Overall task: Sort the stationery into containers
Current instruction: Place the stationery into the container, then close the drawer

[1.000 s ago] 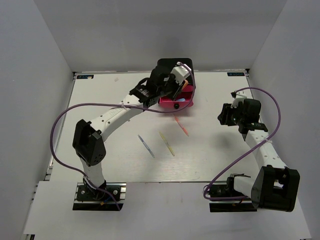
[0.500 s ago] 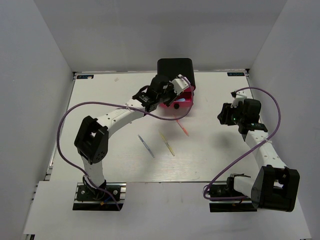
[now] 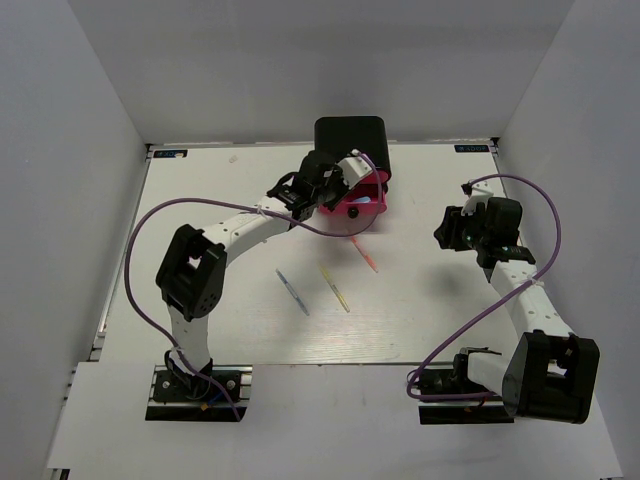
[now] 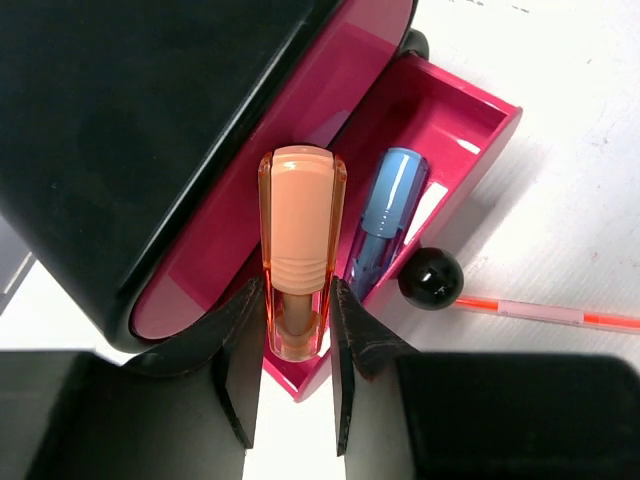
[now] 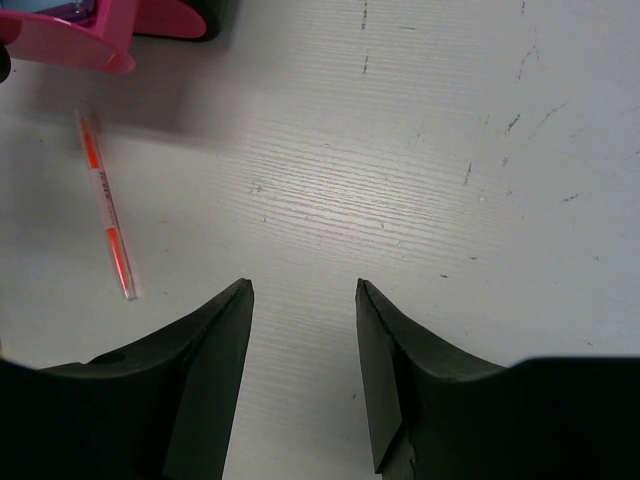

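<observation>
The left gripper [image 4: 296,292] is up at the top centre of the overhead view, right against the black cabinet [image 3: 350,135]. Its jaws are drawn in narrow on a chunky orange marker [image 4: 302,230], pinching the lower end. In the left wrist view the marker stands in the middle of the frame, over the near left corner of a pulled-out pink drawer [image 4: 470,110]. A blue marker [image 4: 390,205] lies in that drawer just right of it, and the drawer's round black knob [image 4: 431,278] sits just below the blue one. An orange pen [image 4: 545,313] lies flat on the white table [image 3: 200,180] at the lower right of that view, close to the knob. From above, a yellow pen [image 3: 334,287] and a blue-grey pen [image 3: 293,292] lie side by side in the middle of the frame, apart from each other. The right gripper [image 5: 303,290] hangs over bare table at the right, jaws parted with nothing between them.
</observation>
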Tool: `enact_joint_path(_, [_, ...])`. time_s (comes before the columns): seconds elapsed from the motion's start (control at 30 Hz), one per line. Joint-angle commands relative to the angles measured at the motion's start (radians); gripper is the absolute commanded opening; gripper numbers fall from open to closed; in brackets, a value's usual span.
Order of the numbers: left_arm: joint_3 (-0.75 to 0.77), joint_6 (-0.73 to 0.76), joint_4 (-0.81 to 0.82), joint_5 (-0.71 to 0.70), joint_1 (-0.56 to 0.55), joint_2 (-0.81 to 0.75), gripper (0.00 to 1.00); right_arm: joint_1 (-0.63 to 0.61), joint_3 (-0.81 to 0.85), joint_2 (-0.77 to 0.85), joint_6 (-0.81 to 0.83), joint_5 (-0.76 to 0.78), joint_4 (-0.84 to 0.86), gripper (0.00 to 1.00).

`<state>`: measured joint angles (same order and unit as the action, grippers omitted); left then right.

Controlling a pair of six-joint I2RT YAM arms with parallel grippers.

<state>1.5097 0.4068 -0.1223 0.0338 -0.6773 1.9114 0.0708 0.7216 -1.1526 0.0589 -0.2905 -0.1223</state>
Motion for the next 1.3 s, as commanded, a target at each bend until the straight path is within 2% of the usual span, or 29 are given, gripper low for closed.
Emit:
enact_joint_path(0.0, [0.001, 0.009, 0.041, -0.017, 0.002, -0.008, 0.33, 0.003, -0.005, 0.007, -0.001, -0.012, 0.036, 0.52])
enact_joint_path(0.17, [-0.008, 0.0, 0.032, -0.017, 0.002, -0.008, 0.5, 0.001, 0.002, 0.005, -0.001, -0.021, 0.042, 0.52])
enact_joint_path(0.27, [-0.008, 0.0, 0.032, -0.017, 0.002, -0.008, 0.57, 0.004, 0.002, 0.002, 0.001, -0.029, 0.039, 0.52])
enact_joint_path(0.43, [-0.017, 0.0, 0.042, -0.028, 0.002, -0.026, 0.62, 0.001, 0.009, 0.001, 0.015, -0.052, 0.038, 0.52])
enact_joint_path(0.53, [0.018, -0.01, 0.042, -0.028, 0.002, -0.066, 0.62, 0.001, 0.012, -0.002, 0.071, -0.151, 0.026, 0.52])
enact_joint_path(0.57, [0.018, -0.023, 0.042, -0.028, -0.007, -0.078, 0.63, 0.001, 0.01, -0.002, 0.167, -0.3, 0.013, 0.52])
enact_joint_path(0.63, [0.046, -0.066, 0.052, -0.028, -0.007, -0.124, 0.65, -0.002, -0.001, -0.002, 0.257, -0.48, -0.037, 0.53])
enact_joint_path(0.67, [0.046, -0.089, 0.052, -0.038, -0.007, -0.143, 0.67, -0.003, -0.008, -0.001, 0.379, -0.552, -0.048, 0.54])
enact_joint_path(0.77, [0.017, -0.273, 0.052, -0.049, 0.002, -0.241, 0.67, -0.017, -0.022, -0.013, 0.456, -0.662, -0.048, 0.54])
enact_joint_path(0.8, [-0.041, -0.386, 0.043, -0.069, 0.002, -0.273, 0.67, -0.032, -0.021, -0.018, 0.45, -0.664, -0.022, 0.54])
enact_joint_path(0.87, [-0.127, -0.507, 0.052, -0.127, 0.002, -0.386, 0.74, -0.066, 0.008, -0.057, 0.432, -0.655, -0.019, 0.48])
enact_joint_path(0.9, [-0.225, -0.617, 0.061, -0.127, 0.002, -0.426, 0.82, -0.109, 0.016, -0.07, 0.415, -0.613, -0.029, 0.43])
enact_joint_path(0.97, [-0.328, -0.718, 0.07, -0.127, 0.002, -0.507, 0.93, -0.166, 0.032, -0.099, 0.348, -0.589, -0.019, 0.4])
enact_joint_path(1.0, [-0.435, -0.817, 0.084, -0.118, 0.002, -0.588, 0.98, -0.178, 0.03, -0.104, 0.316, -0.534, 0.019, 0.38])
enact_joint_path(1.07, [-0.59, -0.896, 0.101, -0.118, 0.002, -0.668, 1.0, -0.222, 0.026, -0.116, 0.242, -0.466, 0.107, 0.38])
enact_joint_path(1.1, [-0.639, -0.933, 0.114, -0.118, 0.002, -0.705, 1.0, -0.239, 0.025, -0.137, 0.114, -0.443, 0.143, 0.4])
enact_joint_path(1.13, [-0.685, -1.007, 0.124, -0.139, 0.002, -0.776, 1.0, -0.247, 0.032, -0.148, 0.078, -0.396, 0.195, 0.46])
enact_joint_path(1.27, [-0.876, -1.114, 0.142, -0.173, 0.002, -0.929, 1.0, -0.339, 0.108, -0.222, -0.154, -0.316, 0.259, 0.51])
